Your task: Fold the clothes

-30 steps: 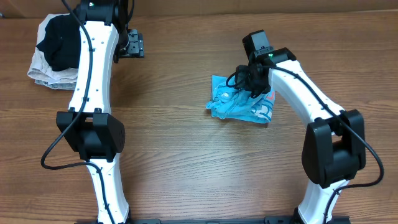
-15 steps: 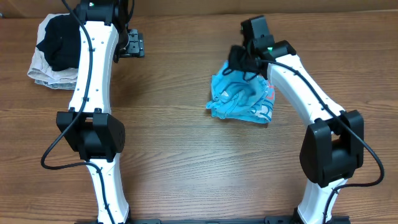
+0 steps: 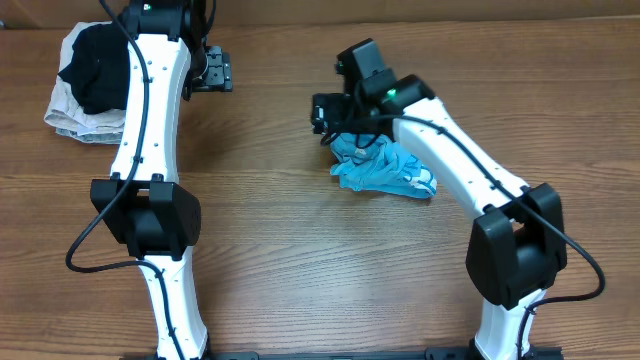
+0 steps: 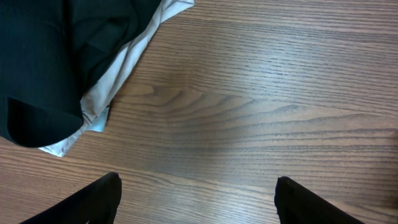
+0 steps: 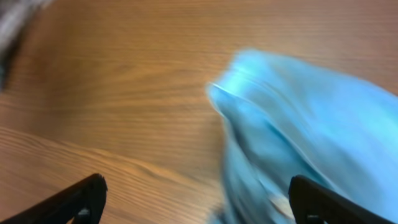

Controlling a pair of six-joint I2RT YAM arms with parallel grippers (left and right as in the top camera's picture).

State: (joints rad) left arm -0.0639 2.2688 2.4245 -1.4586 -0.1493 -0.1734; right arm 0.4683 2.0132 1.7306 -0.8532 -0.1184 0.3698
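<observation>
The sky-blue T-shirt (image 3: 385,170) lies crumpled in a small heap on the wooden table, right of centre; a bit of its red and white print shows at its right edge. My right gripper (image 3: 330,112) is open and empty, hovering at the heap's upper-left edge. In the right wrist view the blue fabric (image 5: 311,124) is blurred and fills the right side, between and beyond the open fingers (image 5: 198,198). My left gripper (image 3: 215,70) is open and empty at the far left of the table, next to the other clothes (image 4: 194,198).
A black garment (image 3: 92,60) lies on a beige folded cloth (image 3: 70,118) at the table's far left corner. Both show in the left wrist view, the black garment (image 4: 56,56) over the pale cloth edge (image 4: 124,68).
My right gripper has moved left, from the heap's upper right to its upper-left edge. The shirt rose and bunched half a second ago, then settled lower. The left arm has not moved.
</observation>
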